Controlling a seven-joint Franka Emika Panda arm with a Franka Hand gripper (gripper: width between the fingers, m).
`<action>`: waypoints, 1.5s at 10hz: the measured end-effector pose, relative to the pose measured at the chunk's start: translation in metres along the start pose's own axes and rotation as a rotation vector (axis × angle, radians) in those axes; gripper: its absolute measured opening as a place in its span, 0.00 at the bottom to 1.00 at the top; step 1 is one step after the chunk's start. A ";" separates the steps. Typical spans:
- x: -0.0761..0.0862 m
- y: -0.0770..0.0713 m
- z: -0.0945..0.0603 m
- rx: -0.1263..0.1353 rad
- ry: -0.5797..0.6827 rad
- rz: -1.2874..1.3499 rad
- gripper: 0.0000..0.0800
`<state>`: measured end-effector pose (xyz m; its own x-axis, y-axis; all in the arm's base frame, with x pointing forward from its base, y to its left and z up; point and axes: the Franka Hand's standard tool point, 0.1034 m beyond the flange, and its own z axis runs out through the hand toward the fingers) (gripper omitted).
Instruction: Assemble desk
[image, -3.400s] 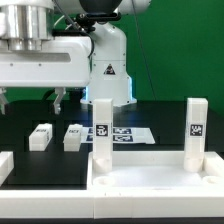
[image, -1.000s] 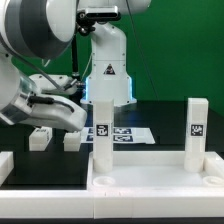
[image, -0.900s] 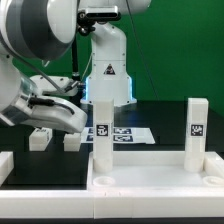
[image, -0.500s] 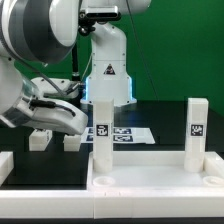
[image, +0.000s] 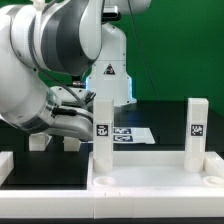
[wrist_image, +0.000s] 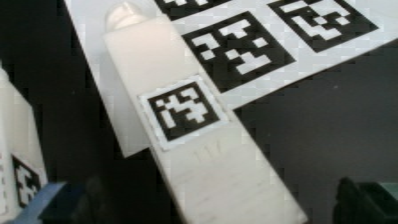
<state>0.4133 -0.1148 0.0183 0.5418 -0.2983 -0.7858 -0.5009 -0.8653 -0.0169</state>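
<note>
Under the wrist camera, 1 loose desk leg (wrist_image: 199, 140) lies flat on the black table (wrist_image: 63, 70), its square tag (wrist_image: 183, 108) facing up. The leg's far half lies over the marker board (wrist_image: 267, 40). A second leg (wrist_image: 15, 150) shows as a sliver just beside the first, the 2 apart with a strip of table between.

The gripper (wrist_image: 205, 198) hangs over the near end of the loose leg. Its jaws are apart, 1 blue fingertip (wrist_image: 43, 200) on each side of the leg, with dark gaps between pads and plastic. Nothing is clamped.

Exterior view: the desk panel (image: 150, 178) sits in the foreground, rim up. 2 upright legs (image: 103, 135) stand along its far side, 1 near the exterior view's left corner of the panel and 1 toward the exterior view's right, each with a tag facing the camera. The marker board lies on the table behind the panel. The arm (image: 45, 70) fills the exterior view's left, bent low over the table and covering most of the spot where the loose legs lie.
</note>
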 end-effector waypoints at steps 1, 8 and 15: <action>0.000 0.000 0.000 0.000 -0.001 0.000 0.81; 0.002 0.001 0.010 -0.004 0.001 0.008 0.80; 0.002 0.001 0.010 -0.004 0.000 0.008 0.36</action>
<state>0.4072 -0.1126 0.0101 0.5380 -0.3055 -0.7856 -0.5024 -0.8646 -0.0079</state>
